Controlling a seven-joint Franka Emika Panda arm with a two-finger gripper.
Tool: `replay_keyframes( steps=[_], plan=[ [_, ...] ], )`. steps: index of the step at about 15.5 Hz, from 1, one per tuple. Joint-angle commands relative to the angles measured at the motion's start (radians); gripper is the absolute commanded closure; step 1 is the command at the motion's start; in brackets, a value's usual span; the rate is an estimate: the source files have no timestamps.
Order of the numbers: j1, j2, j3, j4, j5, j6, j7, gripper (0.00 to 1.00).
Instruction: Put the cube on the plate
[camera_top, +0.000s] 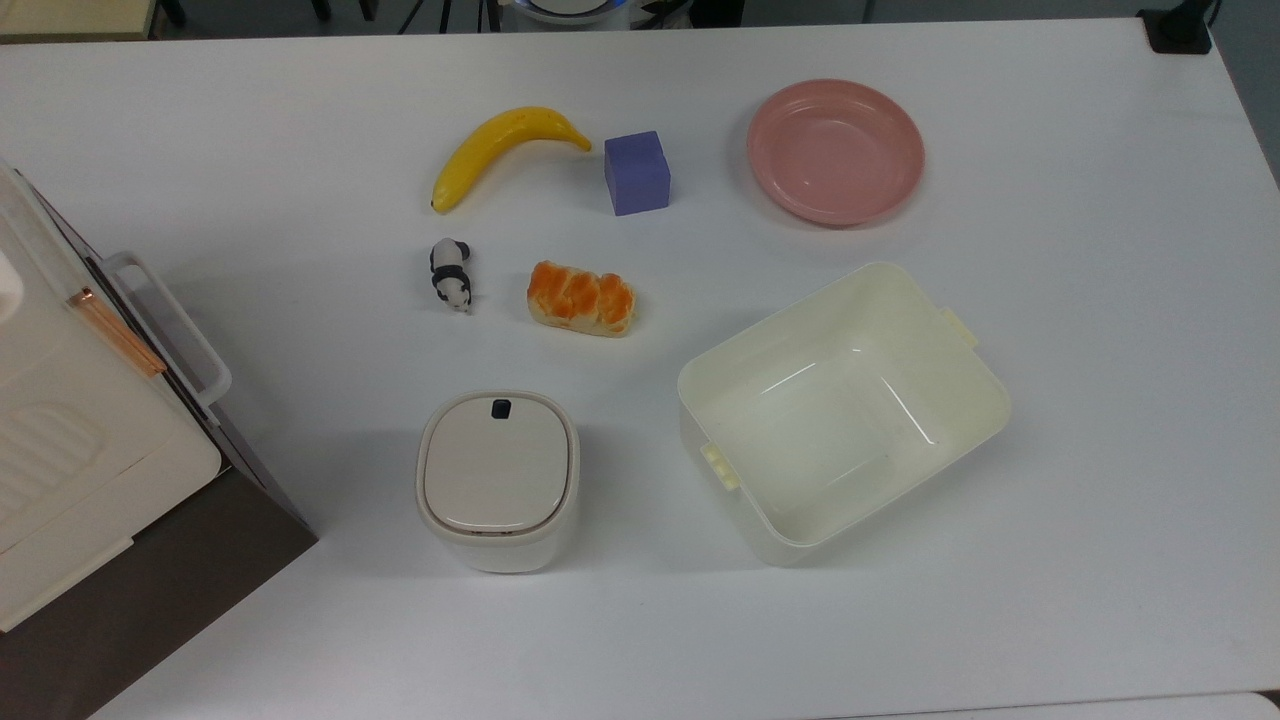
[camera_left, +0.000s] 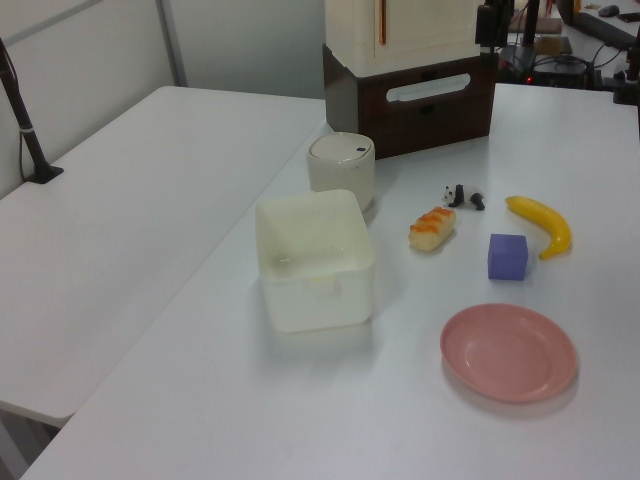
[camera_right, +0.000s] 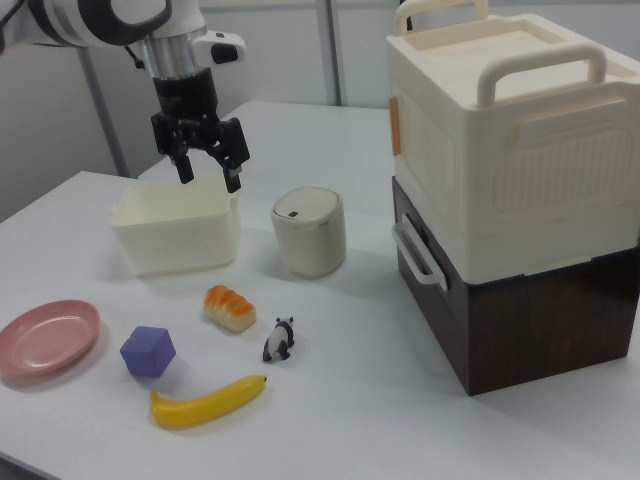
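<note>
Cube (camera_right: 148, 351): free on the table between banana (camera_right: 208, 402) and plate (camera_right: 47, 338), just off the plate's rim, lying well below and toward the right view's lower left of the gripper (camera_right: 207, 165), which hangs high, fingers spread, holding nothing.

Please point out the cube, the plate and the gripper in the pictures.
cube (camera_top: 636, 172): top view, its upper face.
plate (camera_top: 835, 150): top view, the bare inner bottom.
gripper (camera_right: 207, 167): right view, midway between the two fingertips.
</note>
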Motion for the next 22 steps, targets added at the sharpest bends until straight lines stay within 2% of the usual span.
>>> replay_keyframes(
  steps=[1,9,16,20,22],
  plan=[
    [0.012,-0.013,-0.009,-0.034,0.019,0.025,-0.019,0.0],
    [0.018,-0.012,-0.004,-0.058,0.024,0.028,-0.057,0.0],
    [0.067,-0.015,0.002,-0.167,0.024,0.072,-0.056,0.0],
    [0.107,-0.015,0.002,-0.259,0.022,0.141,-0.059,0.0],
    [0.144,-0.013,0.002,-0.32,0.013,0.16,-0.104,0.0]
  ],
)
